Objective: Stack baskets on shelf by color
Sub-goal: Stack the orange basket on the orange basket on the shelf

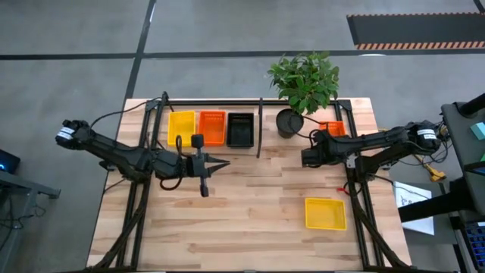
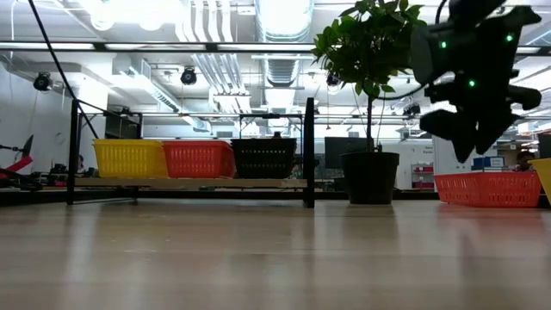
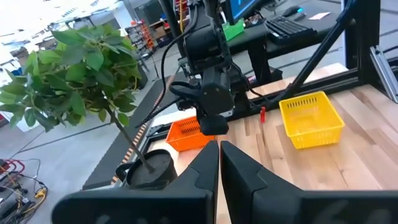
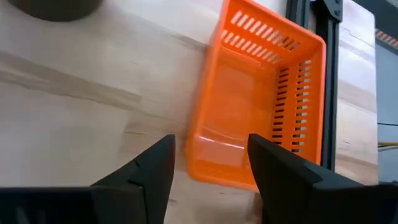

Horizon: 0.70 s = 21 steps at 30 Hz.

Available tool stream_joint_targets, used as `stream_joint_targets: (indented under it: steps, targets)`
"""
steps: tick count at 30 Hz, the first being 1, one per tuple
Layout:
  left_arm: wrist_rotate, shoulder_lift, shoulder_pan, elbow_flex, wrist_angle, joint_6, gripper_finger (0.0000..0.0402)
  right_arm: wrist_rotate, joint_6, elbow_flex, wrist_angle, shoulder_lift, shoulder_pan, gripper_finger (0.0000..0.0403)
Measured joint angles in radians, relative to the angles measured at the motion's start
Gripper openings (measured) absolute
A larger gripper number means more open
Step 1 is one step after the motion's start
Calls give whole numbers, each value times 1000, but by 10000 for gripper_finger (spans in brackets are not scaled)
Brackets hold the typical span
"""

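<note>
On the shelf [image 1: 260,125] at the table's far left, a yellow basket [image 1: 181,127], an orange one [image 1: 211,127] and a black one [image 1: 240,129] stand side by side on the pale board [image 2: 189,182]. A loose orange basket [image 4: 255,106] rests on the tabletop at the far right. My right gripper [image 4: 211,168] hangs open above its near end, tilted down, clear of it in the low view [image 2: 473,82]. A loose yellow basket [image 1: 326,213] sits near the front right. My left gripper [image 1: 220,163] is shut and empty in front of the shelf, pointing toward the right.
A potted plant in a black round pot [image 1: 289,121] stands between the shelf and the loose orange basket [image 1: 333,127]. Black frame rods [image 1: 356,189] run along the table's right side. Bare wood lies open in the table's middle and near part.
</note>
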Motion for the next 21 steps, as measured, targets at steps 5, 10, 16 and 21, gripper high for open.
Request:
stream_joint_targets:
  steps: [5, 10, 16, 21]
  targets:
    - [-5, -2, 0, -1, 6, -1, 0, 6, -42, -62, 115, -1, -28, 191]
    - [-5, -2, 0, -1, 5, -2, 0, 6, -92, -124, 248, -1, -54, 184]
    - [-5, -2, 0, -1, 4, -2, 0, 8, -95, -136, 254, -1, -61, 182]
    - [-5, -2, 0, -1, 4, -3, 0, 17, -98, -151, 266, -1, -61, 179]
